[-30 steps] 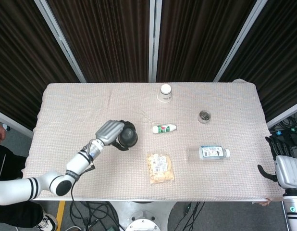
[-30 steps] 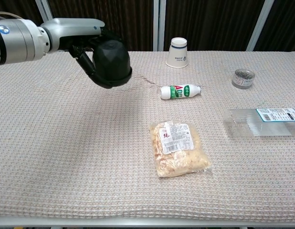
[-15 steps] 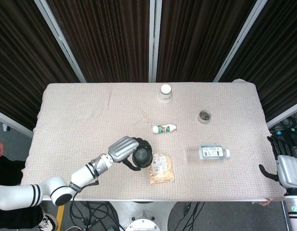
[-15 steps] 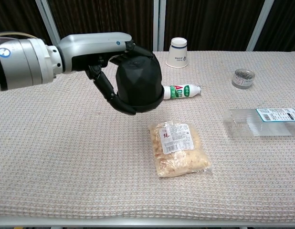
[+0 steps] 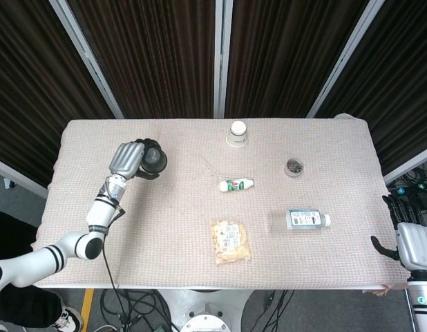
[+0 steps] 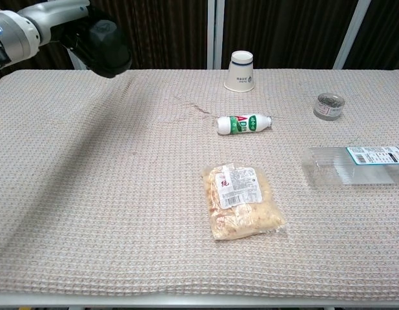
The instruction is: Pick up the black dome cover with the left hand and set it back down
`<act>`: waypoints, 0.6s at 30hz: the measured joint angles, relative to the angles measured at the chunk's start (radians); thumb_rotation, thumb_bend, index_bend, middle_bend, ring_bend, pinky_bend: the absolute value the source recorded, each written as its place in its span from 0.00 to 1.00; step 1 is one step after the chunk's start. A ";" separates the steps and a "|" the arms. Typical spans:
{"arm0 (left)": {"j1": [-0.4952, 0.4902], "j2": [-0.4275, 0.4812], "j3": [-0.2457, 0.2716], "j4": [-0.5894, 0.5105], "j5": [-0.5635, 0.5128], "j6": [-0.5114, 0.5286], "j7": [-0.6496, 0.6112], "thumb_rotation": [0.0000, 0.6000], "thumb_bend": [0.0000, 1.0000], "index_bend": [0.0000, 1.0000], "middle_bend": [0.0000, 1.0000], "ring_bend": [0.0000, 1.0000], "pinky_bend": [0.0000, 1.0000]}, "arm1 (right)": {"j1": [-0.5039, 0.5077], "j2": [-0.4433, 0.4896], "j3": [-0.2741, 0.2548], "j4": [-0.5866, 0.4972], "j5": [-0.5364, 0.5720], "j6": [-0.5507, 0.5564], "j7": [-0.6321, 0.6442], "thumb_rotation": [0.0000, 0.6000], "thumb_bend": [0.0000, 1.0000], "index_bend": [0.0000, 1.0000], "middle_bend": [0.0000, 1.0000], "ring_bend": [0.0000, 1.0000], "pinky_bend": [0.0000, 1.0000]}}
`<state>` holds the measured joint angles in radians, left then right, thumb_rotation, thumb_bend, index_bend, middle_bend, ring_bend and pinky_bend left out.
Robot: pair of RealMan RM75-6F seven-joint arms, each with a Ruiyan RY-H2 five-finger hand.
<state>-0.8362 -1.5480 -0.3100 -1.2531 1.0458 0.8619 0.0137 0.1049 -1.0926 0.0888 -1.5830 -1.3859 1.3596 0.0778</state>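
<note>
Head view: left hand [image 5: 127, 160] wraps the black dome cover [image 5: 153, 160] over the far left part of the table [image 5: 165, 228], fingers curled round its side. Chest view shows the same cover [image 6: 108, 48] held clear of the cloth, up near the back left corner, with the hand [image 6: 61, 13] slightly cut off by the frame edge, so whether the cover is level or tilted is hard to judge.

Right hand [image 5: 414, 243] hangs off the right edge of the table, holding nothing, fingers apart and pointing level toward the back.

On the cloth: paper cup [image 5: 238, 133] upside down at the back centre; small white bottle with green label [image 5: 236, 185] lying on its side in front of it; snack packet [image 5: 231, 241] nearer the front; clear plastic bottle [image 5: 300, 219] lying on its side to the right; small round tin [image 5: 293, 167] behind that bottle, well apart from it
</note>
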 measured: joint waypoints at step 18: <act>0.005 -0.007 0.084 -0.115 0.177 -0.053 -0.034 1.00 0.18 0.34 0.44 0.31 0.40 | 0.000 0.003 0.006 0.002 0.015 -0.002 0.007 1.00 0.20 0.03 0.05 0.00 0.01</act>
<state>-0.8315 -1.5547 -0.2259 -1.3685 1.2229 0.8091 -0.0200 0.1054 -1.0896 0.0951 -1.5814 -1.3711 1.3577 0.0852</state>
